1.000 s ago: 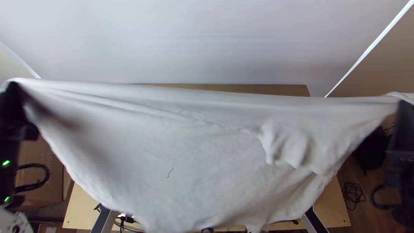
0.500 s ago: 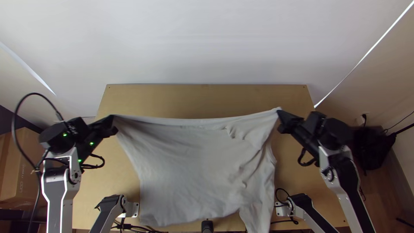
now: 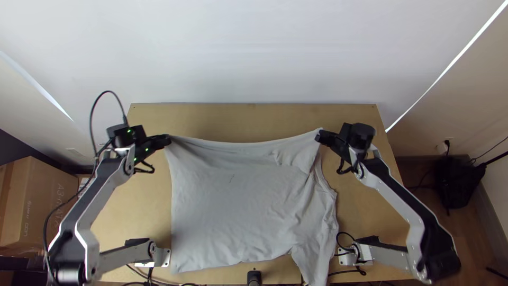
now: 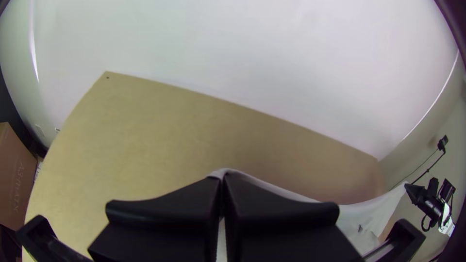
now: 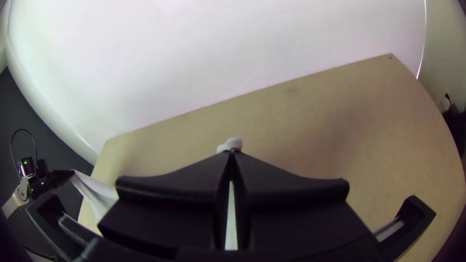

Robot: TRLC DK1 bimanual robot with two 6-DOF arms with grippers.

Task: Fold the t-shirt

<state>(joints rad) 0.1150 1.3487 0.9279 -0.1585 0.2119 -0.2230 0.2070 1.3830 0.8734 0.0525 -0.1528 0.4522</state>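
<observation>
T-shirt (image 3: 233,212) laid out between my two grippers, centre of the frame, running down from them towards the bottom edge! Left gripper (image 3: 168,140) sits at the upper left corner of the cloth, closed tight on it; right gripper (image 3: 318,137) has the upper right corner, closed too, a little nub of fabric poking past its tips. Each arm is nearest its own corner, and the held edge runs across the frame from one to the other, sagging slightly in the middle. That's the line that matters: the body lies below it, so a fold, as I judge it, carries both corners down the picture together. Watch the right side, though: creased, bunched, with a loose flap (image 3: 315,259) trailing to the bottom of the frame over the table (image 3: 211,119). That could spoil a square fold. No fold made yet.
</observation>
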